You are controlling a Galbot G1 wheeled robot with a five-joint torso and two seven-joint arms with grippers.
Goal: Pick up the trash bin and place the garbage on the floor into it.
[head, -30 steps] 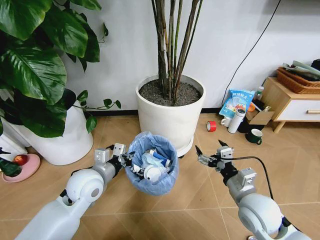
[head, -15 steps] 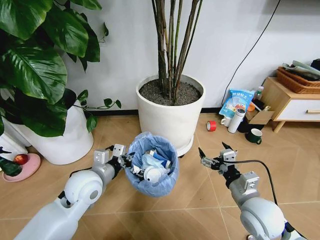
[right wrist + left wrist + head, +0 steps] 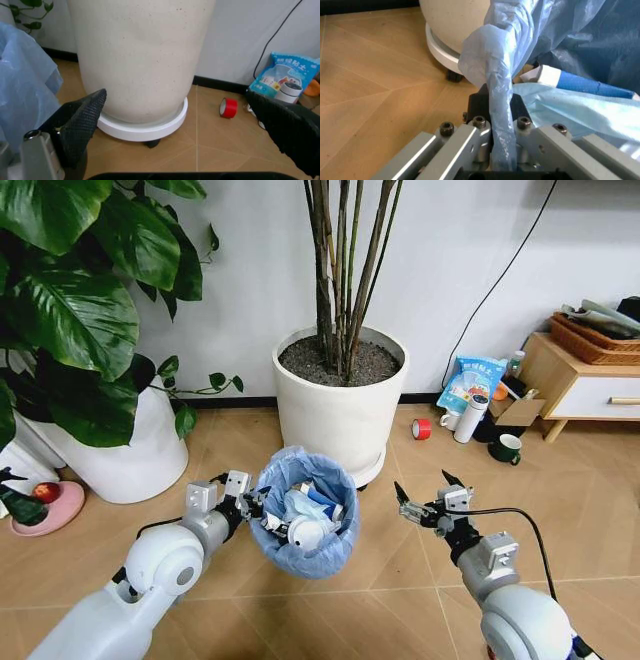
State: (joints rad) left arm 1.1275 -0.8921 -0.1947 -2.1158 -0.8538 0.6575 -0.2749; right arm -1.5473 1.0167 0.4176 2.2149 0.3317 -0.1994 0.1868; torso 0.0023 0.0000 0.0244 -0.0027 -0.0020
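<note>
The left claw pinches the blue-lined rim of the trash bin, holding it off the floor before the white plant pot; garbage sits inside. The right claw hangs open beside it.

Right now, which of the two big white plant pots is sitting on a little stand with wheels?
The middle pot holding the tall bare stems, just behind the trash bin. It rests on a white wheeled saucer. The leafy pot on the left sits straight on the floor.

The wooden floor carries white plant pots, red tape roll.
</note>
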